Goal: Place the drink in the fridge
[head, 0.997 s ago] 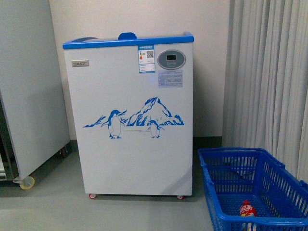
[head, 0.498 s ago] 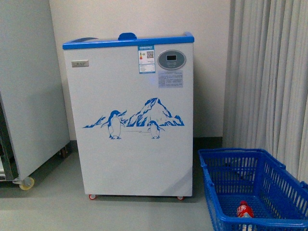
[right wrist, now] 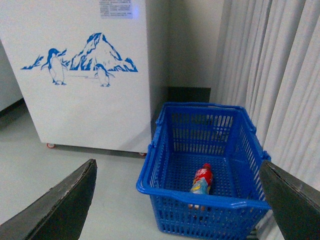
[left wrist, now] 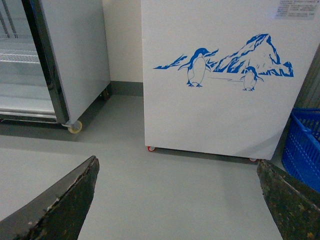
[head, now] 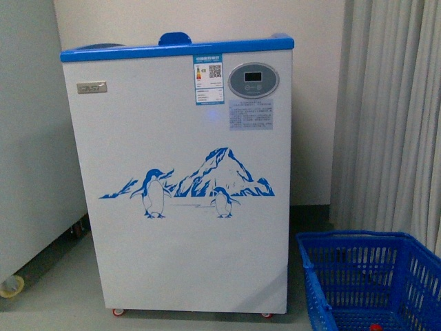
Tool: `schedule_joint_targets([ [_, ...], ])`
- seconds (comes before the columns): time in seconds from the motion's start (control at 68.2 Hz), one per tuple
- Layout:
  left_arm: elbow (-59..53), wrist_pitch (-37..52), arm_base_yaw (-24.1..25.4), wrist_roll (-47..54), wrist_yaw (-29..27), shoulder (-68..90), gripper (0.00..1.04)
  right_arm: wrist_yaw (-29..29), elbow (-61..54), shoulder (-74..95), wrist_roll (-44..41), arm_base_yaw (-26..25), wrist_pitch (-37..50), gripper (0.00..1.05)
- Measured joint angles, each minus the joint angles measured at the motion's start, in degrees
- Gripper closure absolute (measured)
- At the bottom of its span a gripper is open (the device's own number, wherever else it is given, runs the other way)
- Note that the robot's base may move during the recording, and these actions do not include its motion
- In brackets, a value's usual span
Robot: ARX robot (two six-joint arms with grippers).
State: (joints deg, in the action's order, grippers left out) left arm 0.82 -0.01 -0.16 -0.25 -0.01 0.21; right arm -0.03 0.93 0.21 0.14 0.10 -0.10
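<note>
Grey floor (left wrist: 125, 170) bore everything: the drink (right wrist: 201, 180) lay on its side in a blue basket (right wrist: 200, 204), just beside the fridge (head: 186, 262), curtain (right wrist: 280, 75) behind. Above the basket the right gripper (right wrist: 177, 167) stood wide; the left gripper (left wrist: 176, 167) wide too, both empty.

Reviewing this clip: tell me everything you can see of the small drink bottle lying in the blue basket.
The small clear plastic bottle with a red cap lies on its side on the floor of the blue plastic lattice basket. Its cap points towards the basket's far wall. A red wrap label with white lettering covers the upper body, and the lower part looks pale blue and colourful. The cap is on. Only the basket floor touches it, and nothing grips it.
</note>
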Motion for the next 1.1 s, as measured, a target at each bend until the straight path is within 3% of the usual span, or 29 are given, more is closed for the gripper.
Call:
schedule_joint_targets([
  [1.055, 0.00, 0.00, 0.00, 0.00, 0.02, 0.00, 0.08, 0.11, 0.00, 0.02, 0.00, 0.00, 0.00, 0.08],
  [1.099, 0.00, 0.00, 0.00, 0.00, 0.02, 0.00, 0.08, 2.16, 0.90, 1.81, 1.11, 0.46, -3.10, 0.08],
])
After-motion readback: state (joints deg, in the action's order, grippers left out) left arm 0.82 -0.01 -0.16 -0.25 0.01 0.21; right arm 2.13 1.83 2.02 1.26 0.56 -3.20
